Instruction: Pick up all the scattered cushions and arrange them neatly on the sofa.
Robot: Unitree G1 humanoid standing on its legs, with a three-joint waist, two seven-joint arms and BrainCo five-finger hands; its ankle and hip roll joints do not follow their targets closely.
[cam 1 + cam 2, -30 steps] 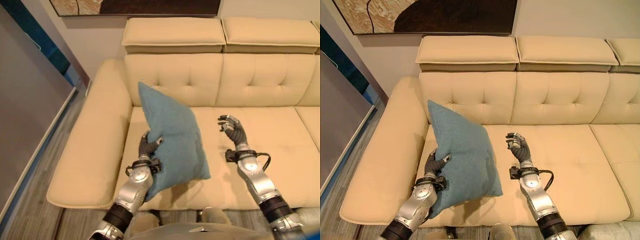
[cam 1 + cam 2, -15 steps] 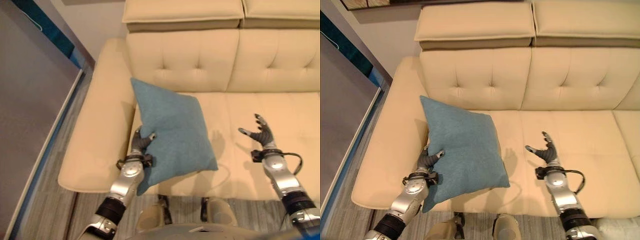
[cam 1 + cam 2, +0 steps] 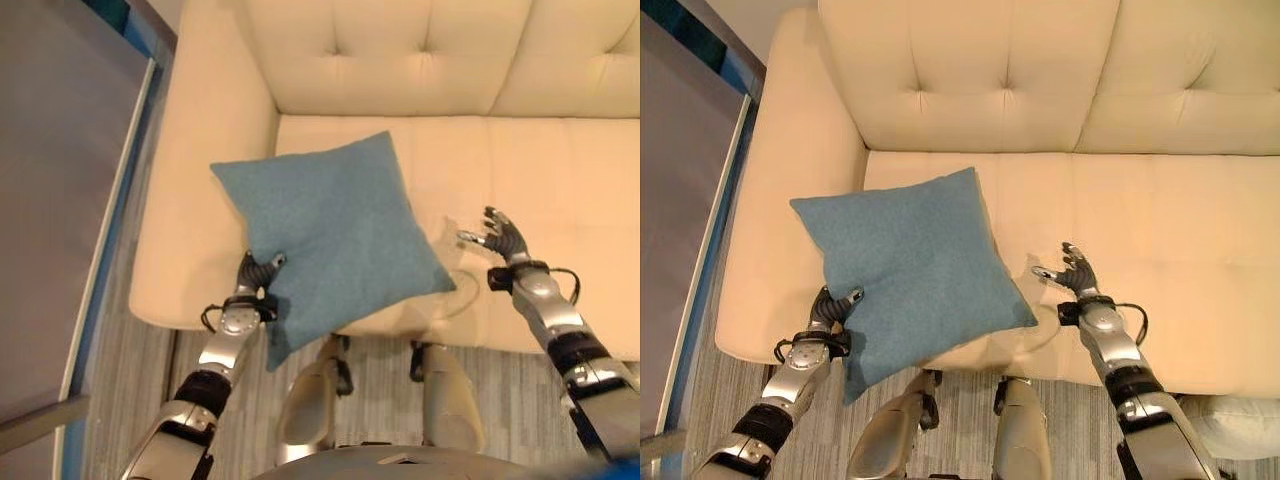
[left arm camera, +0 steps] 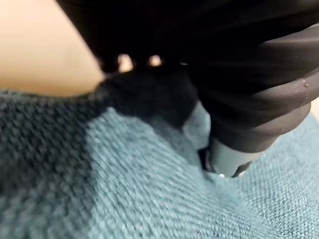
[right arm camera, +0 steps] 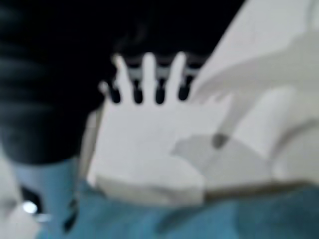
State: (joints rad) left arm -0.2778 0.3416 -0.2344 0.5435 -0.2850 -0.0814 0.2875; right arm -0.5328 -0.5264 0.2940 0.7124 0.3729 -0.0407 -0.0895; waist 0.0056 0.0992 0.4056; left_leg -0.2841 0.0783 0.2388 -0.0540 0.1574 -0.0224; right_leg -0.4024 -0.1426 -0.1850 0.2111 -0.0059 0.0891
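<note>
A blue square cushion (image 3: 340, 230) lies tilted across the left seat of the beige sofa (image 3: 560, 170), its lower corner hanging past the seat's front edge. My left hand (image 3: 255, 280) grips the middle of the cushion's left edge, thumb on top and fingers underneath; the blue cloth (image 4: 124, 199) shows right against the hand in the left wrist view. My right hand (image 3: 503, 238) hovers open over the seat, just right of the cushion's right corner and apart from it. The right hand's straight fingers (image 5: 149, 74) appear in the right wrist view.
The sofa's wide left armrest (image 3: 200, 180) runs beside the cushion, with the tufted backrest (image 3: 430, 50) behind. A grey panel (image 3: 60, 200) stands to the left beyond a strip of grey plank floor (image 3: 130, 330). Something pale (image 3: 1240, 420) lies on the floor at lower right.
The camera has tipped downward. The cushion has dropped from standing on edge to lying flatter on the seat, still in my left hand. My right hand has opened beside it.
</note>
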